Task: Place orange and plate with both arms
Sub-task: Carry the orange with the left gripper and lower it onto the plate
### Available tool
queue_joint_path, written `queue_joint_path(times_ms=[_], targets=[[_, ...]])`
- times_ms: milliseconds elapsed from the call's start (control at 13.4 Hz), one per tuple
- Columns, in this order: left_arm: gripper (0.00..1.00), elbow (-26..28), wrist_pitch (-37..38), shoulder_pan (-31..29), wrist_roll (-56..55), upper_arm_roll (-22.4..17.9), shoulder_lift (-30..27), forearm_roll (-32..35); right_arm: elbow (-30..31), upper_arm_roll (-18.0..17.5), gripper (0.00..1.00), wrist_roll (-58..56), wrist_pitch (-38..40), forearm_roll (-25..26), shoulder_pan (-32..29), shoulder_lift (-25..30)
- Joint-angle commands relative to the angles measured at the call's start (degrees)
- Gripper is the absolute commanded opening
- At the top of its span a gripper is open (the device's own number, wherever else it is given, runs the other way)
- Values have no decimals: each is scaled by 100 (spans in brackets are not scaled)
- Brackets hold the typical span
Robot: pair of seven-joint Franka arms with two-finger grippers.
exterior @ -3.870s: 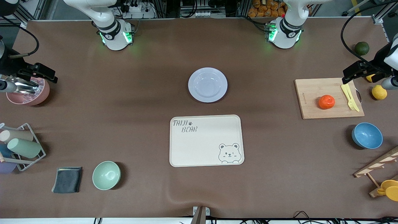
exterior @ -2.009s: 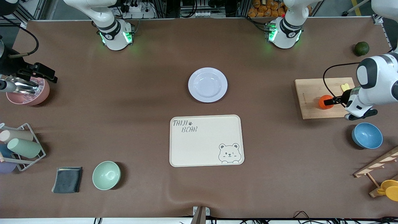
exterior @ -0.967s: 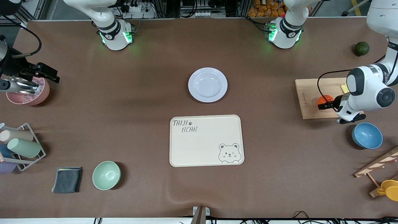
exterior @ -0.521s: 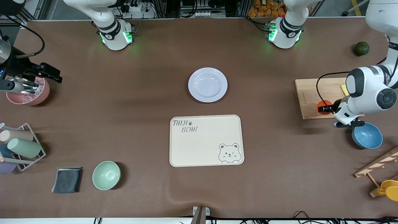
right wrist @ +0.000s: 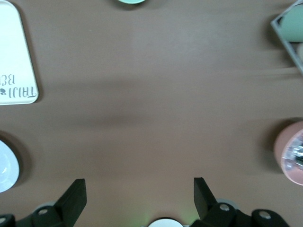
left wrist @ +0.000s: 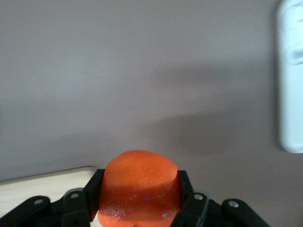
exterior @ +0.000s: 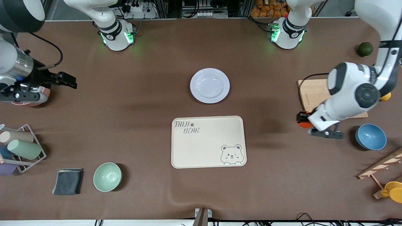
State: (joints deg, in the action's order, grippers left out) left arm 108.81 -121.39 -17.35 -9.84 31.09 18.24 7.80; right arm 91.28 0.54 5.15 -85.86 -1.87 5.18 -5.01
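The orange (exterior: 301,124) is held in my left gripper (exterior: 302,119), in the air over the bare table between the cutting board (exterior: 311,91) and the cream bear tray (exterior: 208,142). In the left wrist view the black fingers (left wrist: 93,189) press on both sides of the orange (left wrist: 139,187). The white plate (exterior: 209,85) lies in the table's middle, farther from the front camera than the tray. My right gripper (exterior: 69,82) is open and empty over the table beside the pink bowl (exterior: 23,103). The right wrist view shows its spread fingers (right wrist: 75,194) and the plate's edge (right wrist: 7,165).
A blue bowl (exterior: 370,136) stands near the left arm's hand. A dark green fruit (exterior: 365,49) and a lemon (exterior: 385,96) lie at that end. A pale green bowl (exterior: 107,176), a grey cloth (exterior: 68,181) and a cup rack (exterior: 22,147) are at the right arm's end.
My left gripper shut on the orange, lifted it off the cutting board and carried it toward the tray. My right gripper has moved from over the pink bowl toward the table's middle.
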Motion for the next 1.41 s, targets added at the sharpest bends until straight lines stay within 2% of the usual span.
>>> queue_joint_path(times_ms=[0, 149, 223, 372, 595, 893, 967, 1042, 1116, 1191, 1340], targets=[[0, -149, 72, 764, -1383, 222, 302, 98, 196, 43, 100, 38, -343, -278, 176, -149], [0, -158, 37, 1870, -3032, 187, 417, 125, 241, 43, 100, 38, -414, -419, 238, -220], [0, -228, 2, 2207, -3668, 186, 565, 186, 250, 43, 100, 38, -414, -445, 229, -229], [0, -308, -77, 2971, -4523, 186, 873, 353, 460, 60, 100, 30, -388, -848, 159, -211], [0, -308, -726, 3649, -5552, 186, 1444, 380, 601, 60, 100, 12, -335, -1384, -69, -211], [5, -308, -1027, 3792, -5740, 178, 2007, 380, 838, 60, 100, -6, -335, -1763, -158, -158], [10, -308, -1044, 3792, -5740, 178, 2078, 380, 847, 60, 100, -23, -335, -1799, -158, -158], [23, -308, -1044, 3792, -5740, 178, 2131, 380, 865, 60, 100, -23, -326, -1799, -158, -150], [81, -308, -1044, 3792, -5748, 178, 2166, 371, 943, 60, 100, -23, -335, -1817, -158, -115], [100, -308, -1044, 3783, -5757, 178, 2149, 310, 1022, 60, 100, -41, -335, -1921, -166, -88], [100, -360, -992, 3687, -5792, 178, 1965, 345, 1076, 69, 100, -76, -335, -2019, -175, -53]])
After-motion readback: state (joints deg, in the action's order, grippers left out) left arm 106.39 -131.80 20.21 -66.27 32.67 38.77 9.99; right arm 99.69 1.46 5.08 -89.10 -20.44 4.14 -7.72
